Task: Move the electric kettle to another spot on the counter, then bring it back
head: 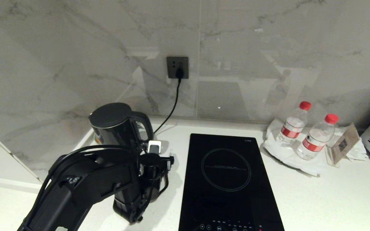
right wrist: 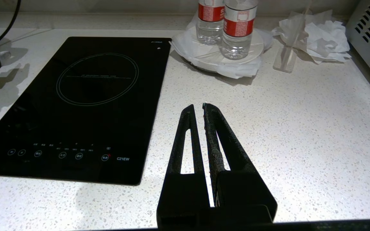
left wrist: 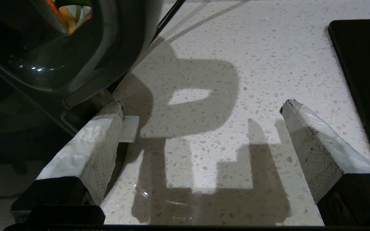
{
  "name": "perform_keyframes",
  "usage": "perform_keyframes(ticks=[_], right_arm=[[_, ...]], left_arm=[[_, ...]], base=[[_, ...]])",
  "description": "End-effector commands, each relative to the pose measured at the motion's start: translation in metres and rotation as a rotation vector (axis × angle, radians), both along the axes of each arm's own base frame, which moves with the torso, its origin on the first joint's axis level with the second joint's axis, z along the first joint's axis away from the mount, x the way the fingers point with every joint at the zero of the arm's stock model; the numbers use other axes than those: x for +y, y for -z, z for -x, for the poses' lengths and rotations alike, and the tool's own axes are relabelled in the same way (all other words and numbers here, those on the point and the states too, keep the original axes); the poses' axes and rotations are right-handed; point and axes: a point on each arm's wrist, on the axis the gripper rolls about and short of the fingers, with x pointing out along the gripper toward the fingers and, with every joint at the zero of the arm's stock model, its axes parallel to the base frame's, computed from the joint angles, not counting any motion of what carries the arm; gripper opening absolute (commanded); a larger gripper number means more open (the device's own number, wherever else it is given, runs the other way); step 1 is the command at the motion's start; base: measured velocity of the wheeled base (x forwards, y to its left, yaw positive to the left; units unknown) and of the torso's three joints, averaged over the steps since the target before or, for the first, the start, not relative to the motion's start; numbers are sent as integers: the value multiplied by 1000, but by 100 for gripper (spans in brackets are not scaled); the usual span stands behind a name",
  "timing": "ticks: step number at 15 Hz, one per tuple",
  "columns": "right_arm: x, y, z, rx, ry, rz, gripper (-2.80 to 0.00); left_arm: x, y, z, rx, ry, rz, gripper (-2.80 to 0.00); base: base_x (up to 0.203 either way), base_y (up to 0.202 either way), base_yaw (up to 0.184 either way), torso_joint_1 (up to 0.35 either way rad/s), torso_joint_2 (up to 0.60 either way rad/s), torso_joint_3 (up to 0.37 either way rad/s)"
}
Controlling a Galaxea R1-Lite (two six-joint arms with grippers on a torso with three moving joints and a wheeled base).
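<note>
The kettle [head: 116, 126] stood at the far left of the counter [head: 332, 199], left of the hob [head: 226, 179]. The left gripper [left wrist: 204, 134] hovered just beside its handle, fingers [left wrist: 313, 144] spread wide and empty. The right gripper [right wrist: 198, 112] hung over the counter right of the hob, fingers nearly together, holding nothing.

My left arm [head: 85, 183] is matte black with blocky housings and looped black cables along it. Left gripper [left wrist: 204, 109]: wedge-shaped fingers [left wrist: 92, 141] wrapped in worn white tape on black bases. Right gripper [right wrist: 198, 112]: slim bare black slotted fingers [right wrist: 188, 141].
</note>
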Motion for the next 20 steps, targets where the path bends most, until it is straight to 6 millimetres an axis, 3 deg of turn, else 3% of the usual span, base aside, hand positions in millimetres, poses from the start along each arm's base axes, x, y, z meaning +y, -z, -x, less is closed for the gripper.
perform_keyframes(ticks=[1,11,20], right_arm=[[0,0,0,0,0,0,-280],[0,0,0,1,0,0,-280],[0,0,0,0,0,-1,-280]], left_arm=[[-2,5,2,6,3,-5,0],[-4,13,3,20,10,-12,0],[-11,-24,13,-37,31,20,0]], base=[[0,0,0,0,0,0],[0,0,0,0,0,0],[0,0,0,0,0,0]])
